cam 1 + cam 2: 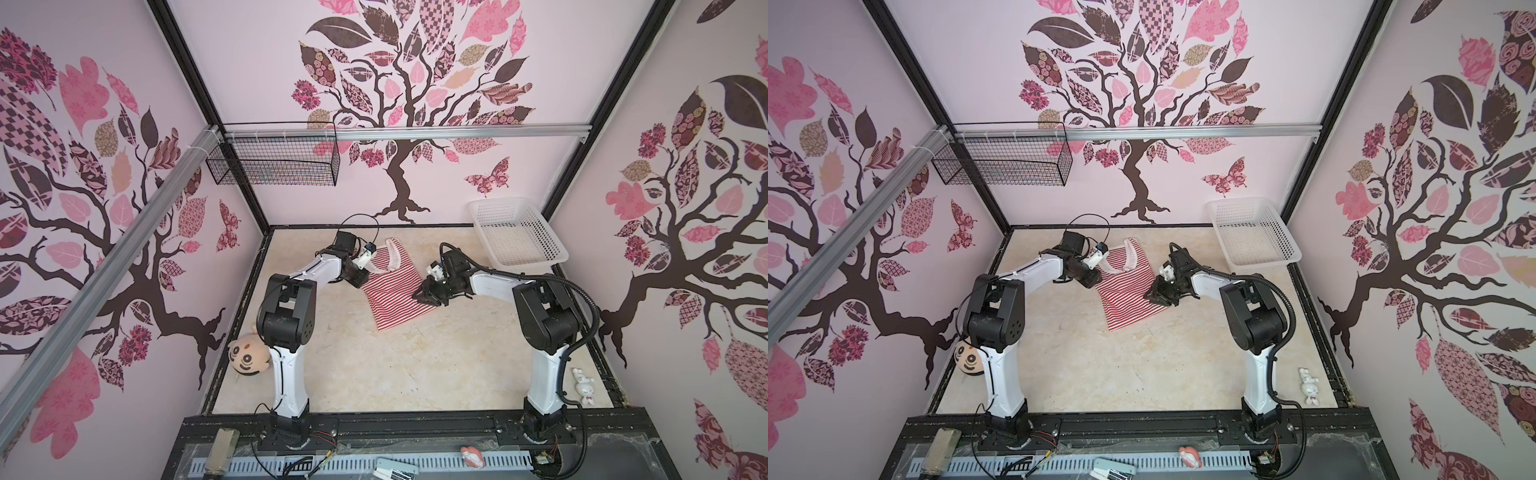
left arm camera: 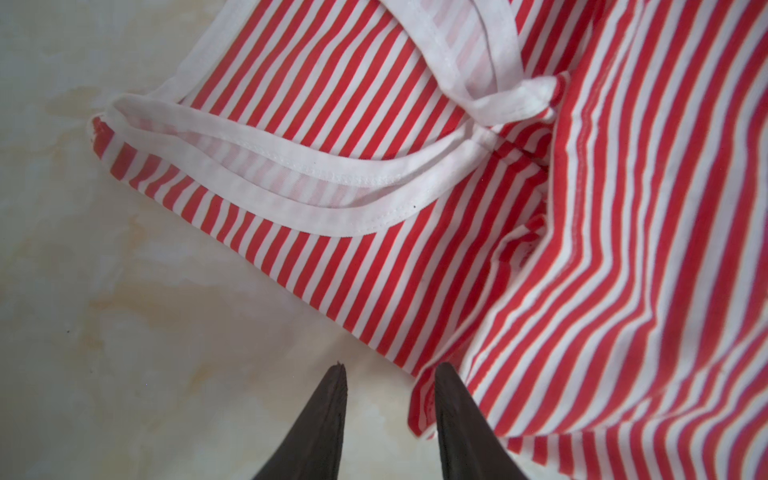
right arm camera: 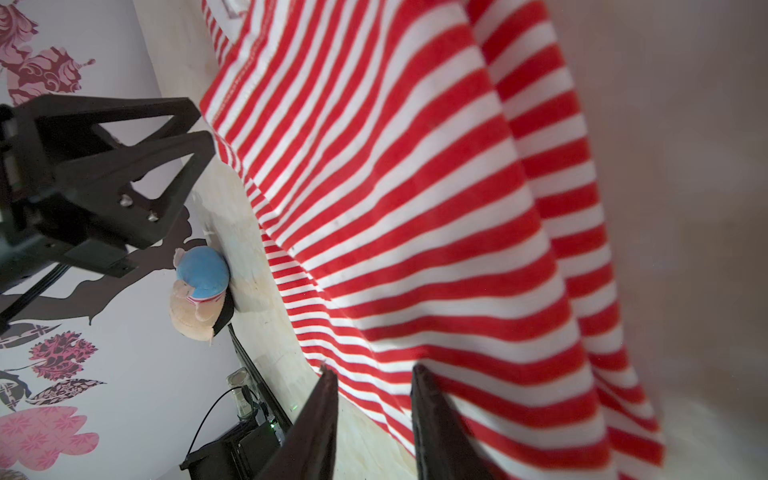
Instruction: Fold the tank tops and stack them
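One red-and-white striped tank top [image 1: 392, 301] lies on the table in both top views, its white-trimmed neck toward the back wall. My left gripper [image 1: 360, 281] hovers at its left edge, below the armhole. In the left wrist view the left gripper [image 2: 392, 368] is open, bare table shows between the jaws, and the tank top [image 2: 623, 249] edge touches one finger. My right gripper [image 1: 416, 296] is over the garment's right edge. In the right wrist view the right gripper [image 3: 374, 370] is open with the rippled tank top [image 3: 415, 208] just past its tips.
A white plastic basket [image 1: 517, 232] stands at the back right corner. A plush doll [image 1: 245, 353] lies against the left wall beside the left arm's base. A small white figure [image 1: 584, 386] sits at the front right. A black wire basket [image 1: 274, 160] hangs on the back rail.
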Action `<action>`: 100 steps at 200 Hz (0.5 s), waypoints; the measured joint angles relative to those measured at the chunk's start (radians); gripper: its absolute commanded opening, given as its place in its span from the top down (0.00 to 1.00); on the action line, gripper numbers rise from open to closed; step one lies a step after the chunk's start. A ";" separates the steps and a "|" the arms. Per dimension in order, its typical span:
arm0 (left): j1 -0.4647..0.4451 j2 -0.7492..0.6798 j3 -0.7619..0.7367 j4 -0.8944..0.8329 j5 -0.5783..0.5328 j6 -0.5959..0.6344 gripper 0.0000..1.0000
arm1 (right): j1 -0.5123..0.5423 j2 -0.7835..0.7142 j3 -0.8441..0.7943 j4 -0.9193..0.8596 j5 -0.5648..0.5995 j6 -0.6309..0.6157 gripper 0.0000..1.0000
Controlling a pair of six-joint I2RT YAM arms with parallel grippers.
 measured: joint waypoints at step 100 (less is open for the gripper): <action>-0.176 -0.146 -0.167 -0.079 -0.031 0.089 0.59 | -0.014 0.000 0.007 -0.001 0.003 -0.007 0.66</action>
